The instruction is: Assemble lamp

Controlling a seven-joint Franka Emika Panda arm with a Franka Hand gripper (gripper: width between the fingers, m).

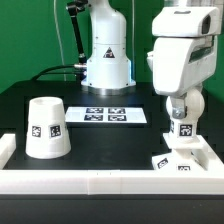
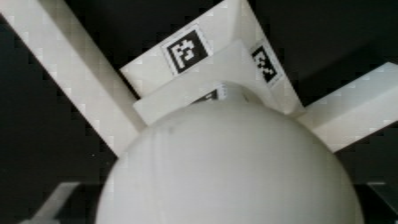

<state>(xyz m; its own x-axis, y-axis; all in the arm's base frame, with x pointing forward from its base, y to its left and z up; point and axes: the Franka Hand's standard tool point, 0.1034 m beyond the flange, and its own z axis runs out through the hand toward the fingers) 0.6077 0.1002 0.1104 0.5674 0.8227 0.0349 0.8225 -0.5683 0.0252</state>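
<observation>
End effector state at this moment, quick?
End effector: closed on the bulb, holding it over the base.

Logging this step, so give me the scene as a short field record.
shade: matte white truncated-cone lamp shade, standing apart on the exterior view's left
bulb: round white bulb on stem, in the gripper over the base
base: small square white tagged base, in the corner of the white frame
gripper: shut on bulb
board: marker board, mid-table

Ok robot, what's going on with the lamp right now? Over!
Gripper down over the bulb, jaws hidden. Square base right below, by the corner wall. Shade standing alone on the exterior view's left. Nothing in the way.
</observation>
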